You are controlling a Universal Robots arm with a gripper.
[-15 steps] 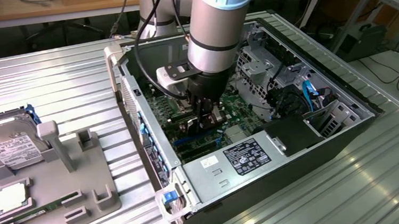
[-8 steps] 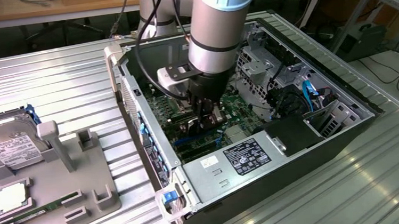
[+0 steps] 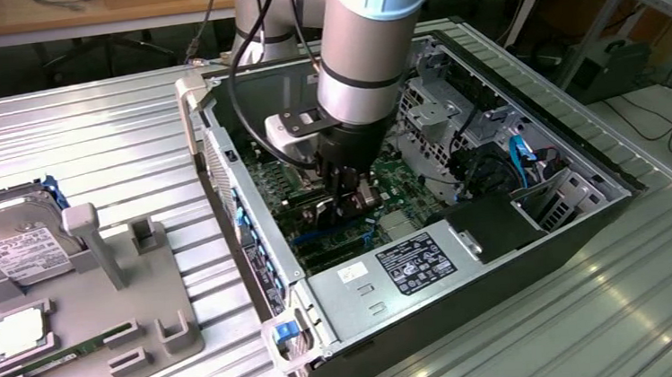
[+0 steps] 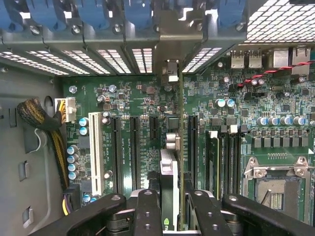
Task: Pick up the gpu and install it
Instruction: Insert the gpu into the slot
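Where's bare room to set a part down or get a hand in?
Free: ribbed tabletop beyond the grey fixture, on the exterior view's left of the case; also the strip on its right. Crowded: inside the case, where the tool grips the gpu.

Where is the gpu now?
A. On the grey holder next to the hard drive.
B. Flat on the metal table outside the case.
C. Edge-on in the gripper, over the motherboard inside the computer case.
C: the wrist view shows the gpu edge-on in the gripper, which is closed on it, over the green motherboard inside the computer case.
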